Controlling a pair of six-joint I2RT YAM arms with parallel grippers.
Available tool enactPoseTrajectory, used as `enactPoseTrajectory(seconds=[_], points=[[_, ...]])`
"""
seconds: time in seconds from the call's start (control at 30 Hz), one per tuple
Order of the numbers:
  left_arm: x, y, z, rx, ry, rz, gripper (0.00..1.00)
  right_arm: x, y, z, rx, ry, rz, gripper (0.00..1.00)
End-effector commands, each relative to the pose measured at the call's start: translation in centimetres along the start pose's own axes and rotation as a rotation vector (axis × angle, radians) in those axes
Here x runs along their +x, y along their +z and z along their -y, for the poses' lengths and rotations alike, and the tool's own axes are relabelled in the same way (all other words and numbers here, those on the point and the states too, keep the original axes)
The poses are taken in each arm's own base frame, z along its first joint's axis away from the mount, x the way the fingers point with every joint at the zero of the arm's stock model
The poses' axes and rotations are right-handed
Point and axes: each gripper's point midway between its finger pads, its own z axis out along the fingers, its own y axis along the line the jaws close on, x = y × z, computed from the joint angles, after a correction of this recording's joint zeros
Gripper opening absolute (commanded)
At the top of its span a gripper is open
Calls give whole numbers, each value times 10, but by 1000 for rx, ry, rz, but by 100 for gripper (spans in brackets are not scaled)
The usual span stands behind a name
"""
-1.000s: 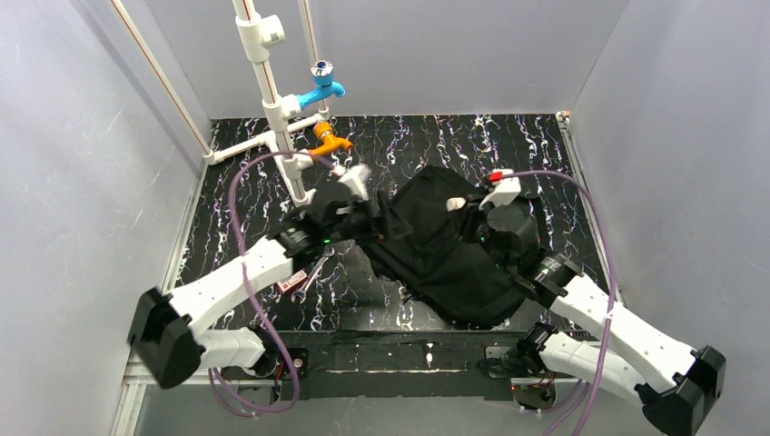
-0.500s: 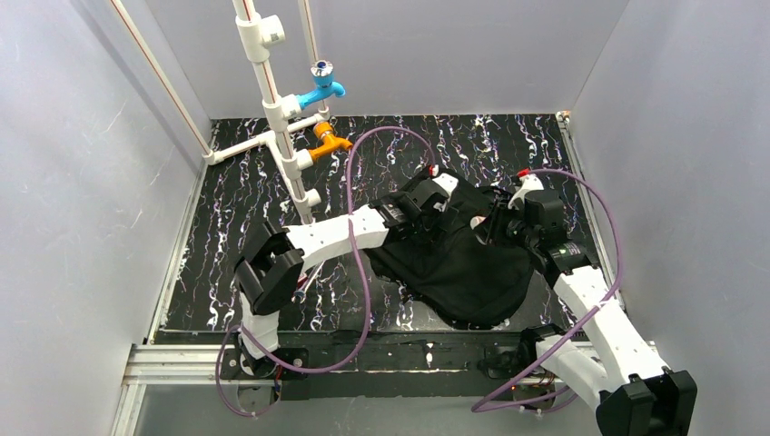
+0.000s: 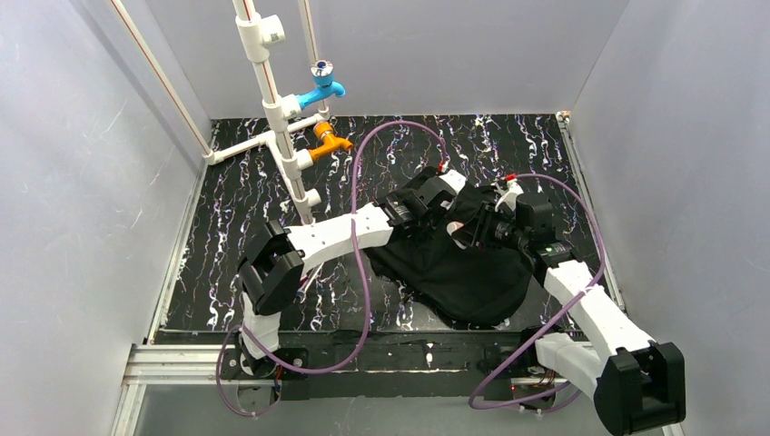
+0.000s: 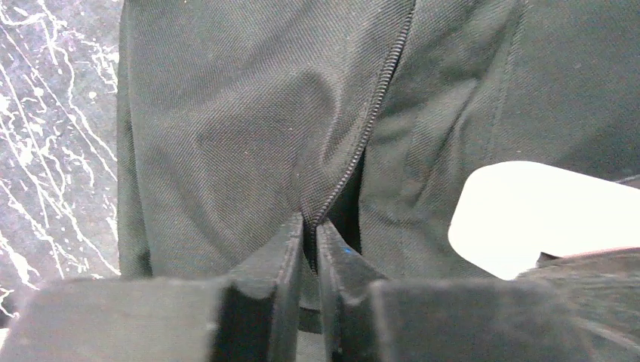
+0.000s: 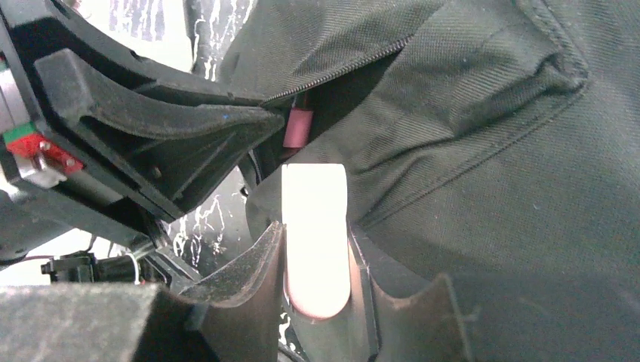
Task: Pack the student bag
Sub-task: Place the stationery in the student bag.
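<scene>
Backpack (image 3: 463, 272) lies slumped on the black marbled table (image 3: 236, 195), right of centre, between both arms. Left gripper (image 4: 309, 234) jaws pinched nearly together on the fabric edge by the open zipper (image 4: 370, 121). Right gripper (image 5: 317, 249) jaws clamp a pale pink bar-shaped object (image 5: 315, 234) (overexposed, identity unclear) at the bag's opening.

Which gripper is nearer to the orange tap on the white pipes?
Left. The left gripper is on the student bag, right of and nearer than the orange tap. The right gripper is farther right and closer to the bases.
</scene>
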Motion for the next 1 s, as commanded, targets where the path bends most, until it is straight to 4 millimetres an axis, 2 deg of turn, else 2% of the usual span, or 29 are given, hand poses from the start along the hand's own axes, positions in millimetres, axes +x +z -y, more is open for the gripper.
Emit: enactPoseTrajectory(seconds=[0.0, 0.17, 0.27, 0.33, 0.4, 0.43, 0.53, 0.6, 0.67, 0.77, 0.87, 0.97], points=[[-26, -15, -4, 9, -15, 58, 1, -18, 9, -20, -119, 16, 64, 1], [-37, -37, 13, 128, -114, 93, 0, -20, 30, -27, -209, 96, 63, 1], [-41, -47, 21, 185, -185, 108, 0, -23, 50, -27, -217, 123, 95, 1], [-46, -51, 23, 214, -218, 129, 0, -23, 63, -29, -230, 129, 105, 12], [-46, -51, 25, 240, -246, 129, 0, -30, 71, -32, -245, 161, 155, 34], [-46, -51, 25, 247, -258, 125, 0, -35, 73, -36, -271, 189, 187, 41], [-49, -50, 19, 253, -292, 145, 0, -35, 81, -43, -336, 238, 179, 44], [-52, -50, 11, 259, -323, 137, 0, -25, 81, -38, -327, 232, 150, 54], [-50, -50, 5, 269, -342, 120, 0, -10, 80, -19, -214, 197, 88, 65], [-47, -50, 3, 277, -347, 116, 0, -4, 69, -6, -112, 90, 28, 78], [-45, -50, 6, 292, -353, 115, 0, -6, 52, -4, -50, 20, 21, 81], [-44, -48, 7, 299, -355, 108, 0, -6, 39, -3, -26, 12, 42, 74]])
